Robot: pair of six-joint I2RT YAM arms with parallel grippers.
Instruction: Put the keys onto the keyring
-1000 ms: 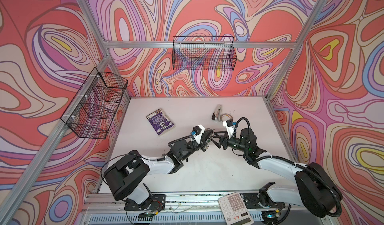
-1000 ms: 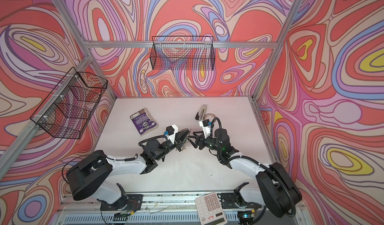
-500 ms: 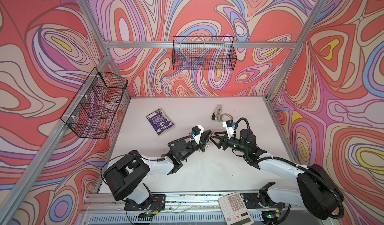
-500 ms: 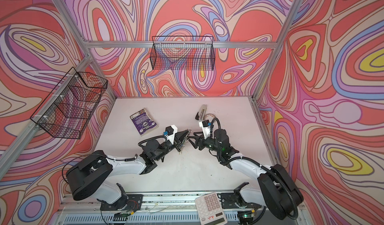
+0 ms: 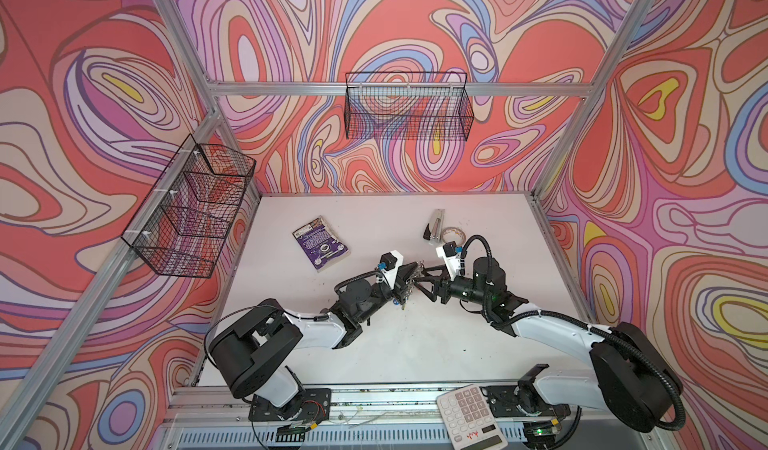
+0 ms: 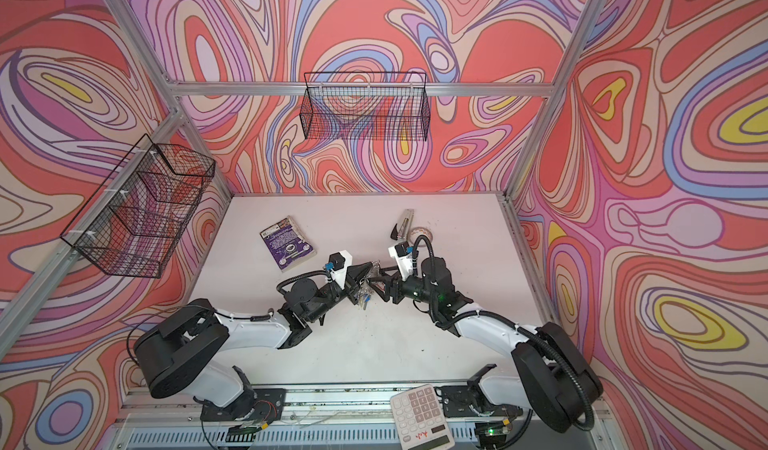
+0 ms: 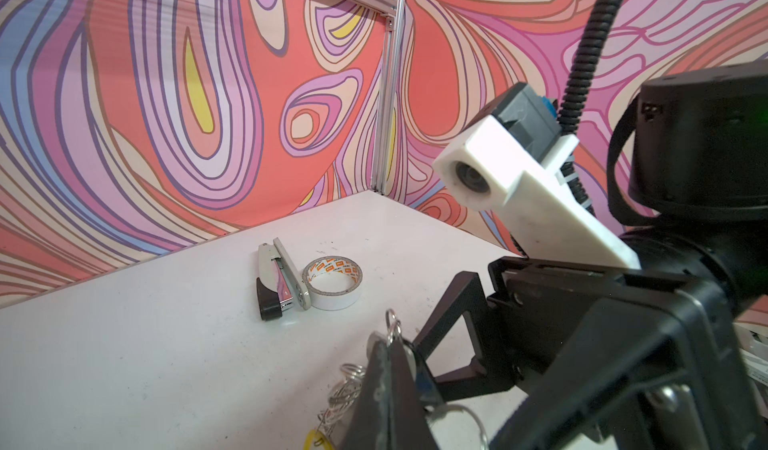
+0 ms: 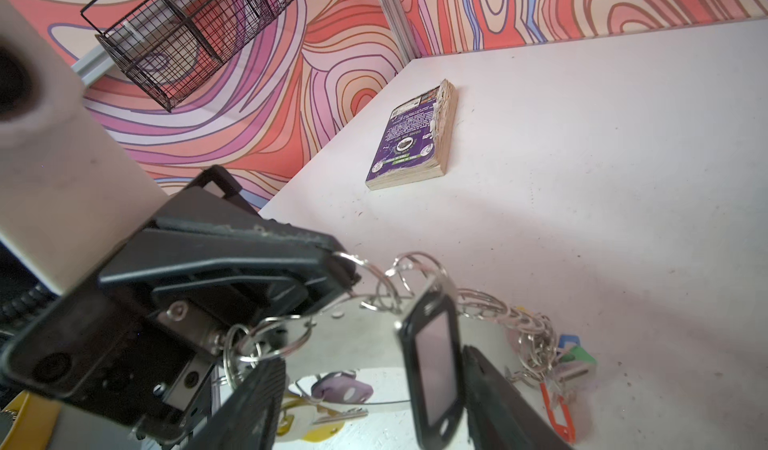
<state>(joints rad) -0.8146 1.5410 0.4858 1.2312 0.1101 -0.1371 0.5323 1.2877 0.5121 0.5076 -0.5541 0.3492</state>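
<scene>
Centrally above the white, matt, lightly speckled bench (image 5: 415, 344), 2 arms meet tip to tip. The left gripper (image 8: 341, 267) has its black fingers pressed together, pinching the keyring (image 8: 353, 339) by 1 of its thin wire rings. The right gripper (image 8: 370, 356) has its jaws spread wide, 1 ribbed finger on either side of the work and nothing clamped. The keyring is a flat, grey, reflective metal plate with a large oval opening, edged by small springy split rings. These carry hard plastic tags in blue, green and red (image 8: 571, 356), purple (image 8: 340, 389) and yellow (image 7: 313, 441). The keys (image 8: 434, 364) stand between the spread jaws, close to 1 finger, at the plate's rim. They show as a black-rimmed oblong plastic tag with a pale label window, and the silver key itself is not clearly seen. Progress appears late: the tag's own ring lies in among the edge rings, but whether it is fully threaded cannot be told. Confirming the join and letting go seem to be what remains. Toward the back-left corner lies a worn paperback book (image 5: 321, 242), and near the back edge are a steel stapler (image 7: 278, 279) and a tape roll (image 7: 332, 281).
</scene>
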